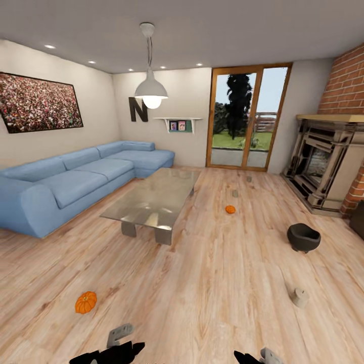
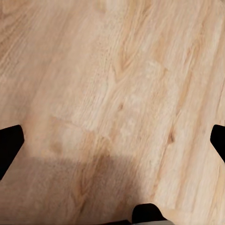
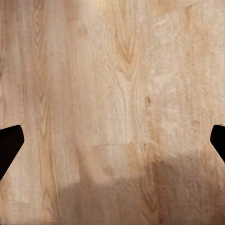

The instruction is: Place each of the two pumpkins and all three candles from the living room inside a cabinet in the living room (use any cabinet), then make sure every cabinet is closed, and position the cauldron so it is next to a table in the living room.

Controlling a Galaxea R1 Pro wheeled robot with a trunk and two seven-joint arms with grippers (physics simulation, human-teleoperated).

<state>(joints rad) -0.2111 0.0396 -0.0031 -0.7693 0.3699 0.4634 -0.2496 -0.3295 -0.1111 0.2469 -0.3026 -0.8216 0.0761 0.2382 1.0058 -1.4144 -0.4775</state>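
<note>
The dark cabinet is cut off by the head view's right edge. Two far candles are too small to make out. Both arms are cropped at the bottom edge.

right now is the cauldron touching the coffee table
Apart. The head view shows a wide stretch of bare floor between the cauldron and the coffee table.

Home living room, blue corner sofa, brick fireplace
</note>
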